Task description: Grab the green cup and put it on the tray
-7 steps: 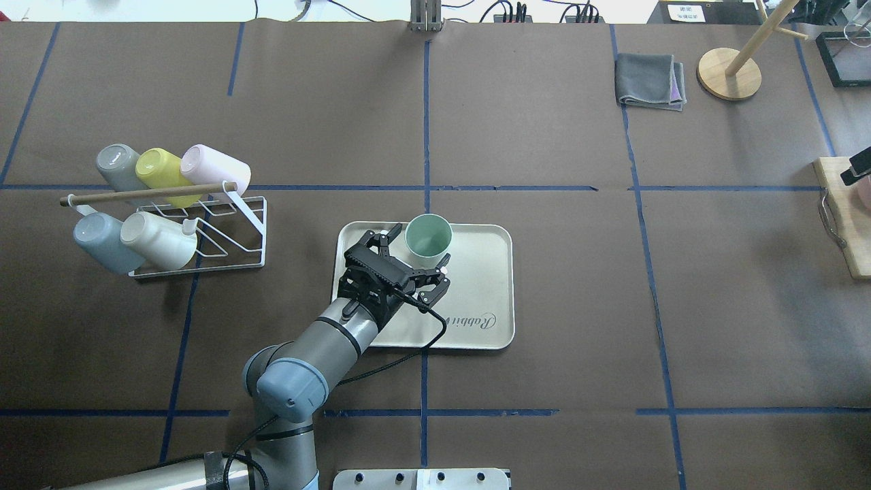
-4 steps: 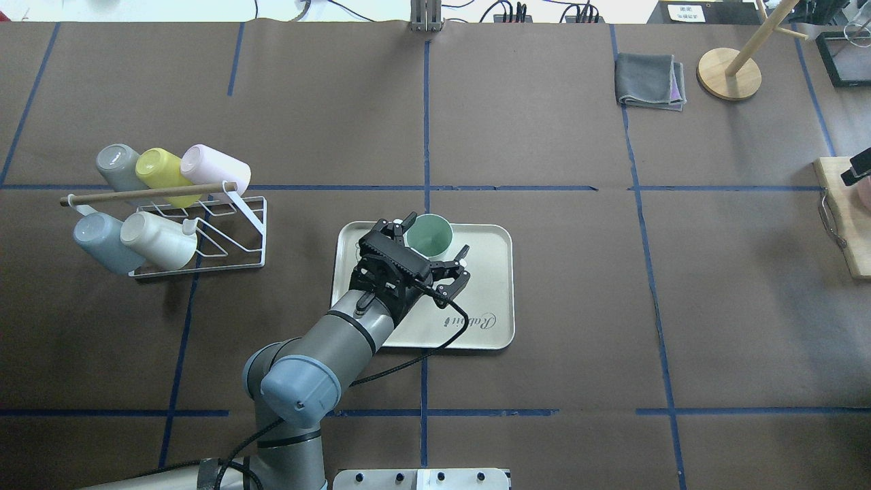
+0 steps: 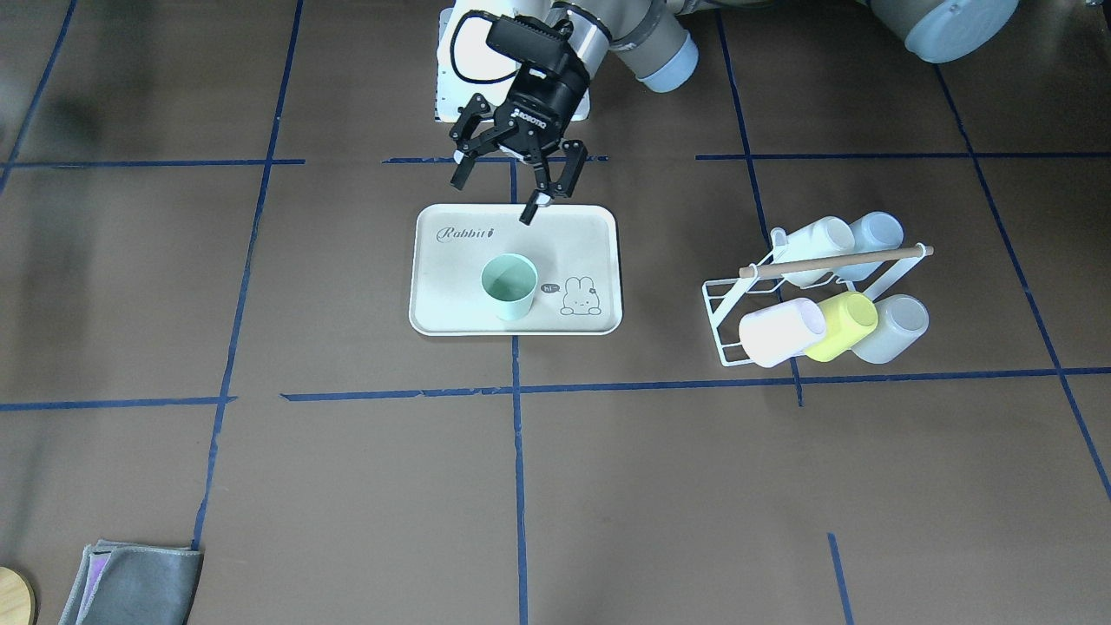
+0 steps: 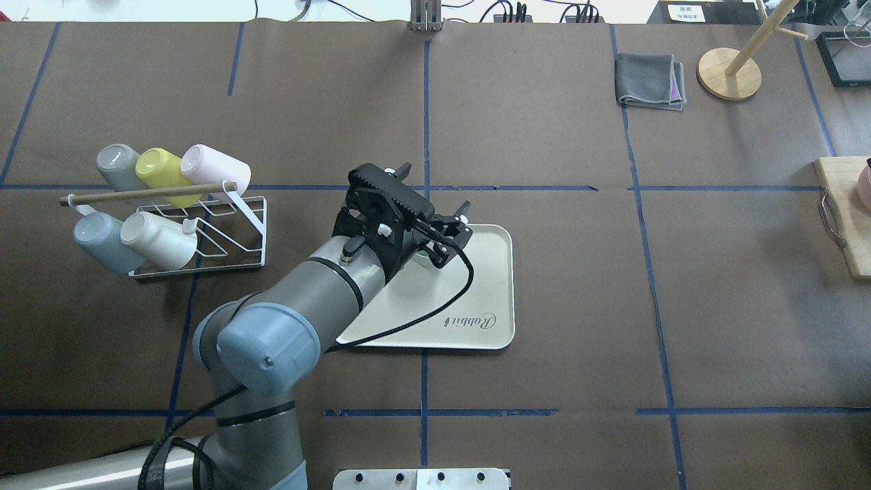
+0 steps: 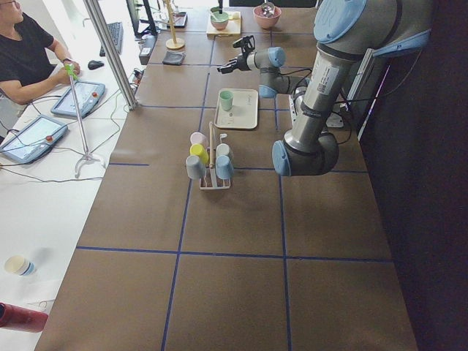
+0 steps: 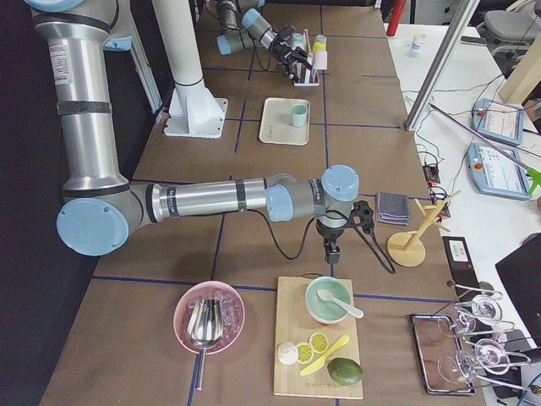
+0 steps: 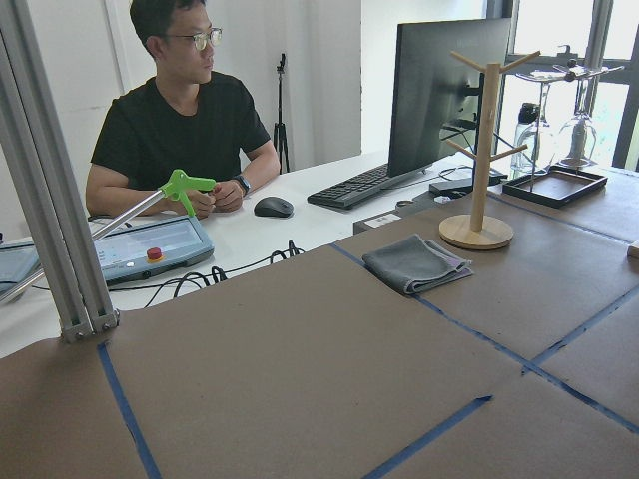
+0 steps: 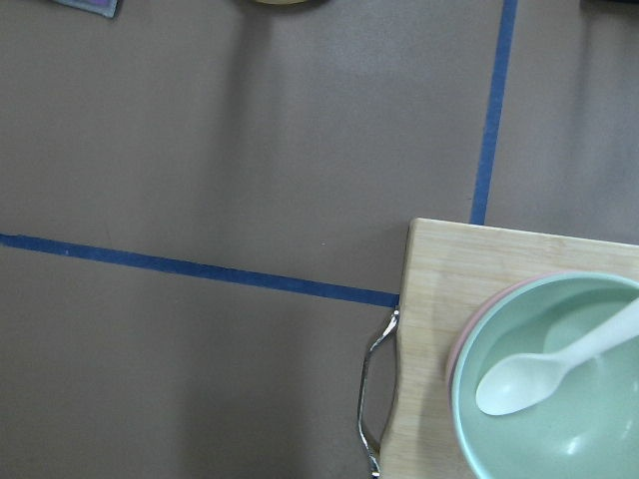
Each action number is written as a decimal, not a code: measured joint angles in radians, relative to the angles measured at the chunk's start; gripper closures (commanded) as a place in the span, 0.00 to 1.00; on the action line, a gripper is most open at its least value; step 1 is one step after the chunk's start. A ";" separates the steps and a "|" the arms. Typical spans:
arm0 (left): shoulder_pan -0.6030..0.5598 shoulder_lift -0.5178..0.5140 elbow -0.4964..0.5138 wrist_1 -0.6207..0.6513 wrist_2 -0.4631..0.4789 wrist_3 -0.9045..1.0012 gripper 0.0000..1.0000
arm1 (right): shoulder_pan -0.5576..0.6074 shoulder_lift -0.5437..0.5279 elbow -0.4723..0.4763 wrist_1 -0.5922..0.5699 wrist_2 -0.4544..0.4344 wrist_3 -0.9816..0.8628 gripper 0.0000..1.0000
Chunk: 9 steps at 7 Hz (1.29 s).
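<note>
Tray (image 3: 444, 293): flat cream rectangle, rounded corners, "Rabbit" script.
Green cup (image 3: 509, 288): smooth tapered tumbler, upright on tray.
Left gripper (image 3: 496, 195): wide apart, empty, raised above tray.

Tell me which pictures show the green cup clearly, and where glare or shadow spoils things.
Front-facing view: even light, sharp, green cup plain on the tray. Overhead view: sharp, but the left hand nearly covers the cup. Left wrist view: windows washed out at right. Left side view: right edge falls into darkness.
</note>
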<state>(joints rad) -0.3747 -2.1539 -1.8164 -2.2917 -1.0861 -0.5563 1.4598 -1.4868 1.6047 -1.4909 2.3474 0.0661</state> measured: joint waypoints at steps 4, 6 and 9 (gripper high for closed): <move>-0.386 0.185 -0.250 0.446 -0.608 -0.066 0.00 | 0.072 -0.022 -0.047 0.003 0.042 -0.093 0.00; -0.586 0.249 -0.313 0.698 -0.896 -0.053 0.00 | 0.073 -0.022 -0.063 0.010 0.038 -0.086 0.00; -0.755 0.430 -0.337 0.859 -1.002 0.110 0.00 | 0.073 -0.019 -0.070 0.012 0.039 -0.081 0.00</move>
<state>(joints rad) -1.1298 -1.7241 -2.1534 -1.4328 -2.0881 -0.4467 1.5327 -1.5059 1.5345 -1.4789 2.3866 -0.0146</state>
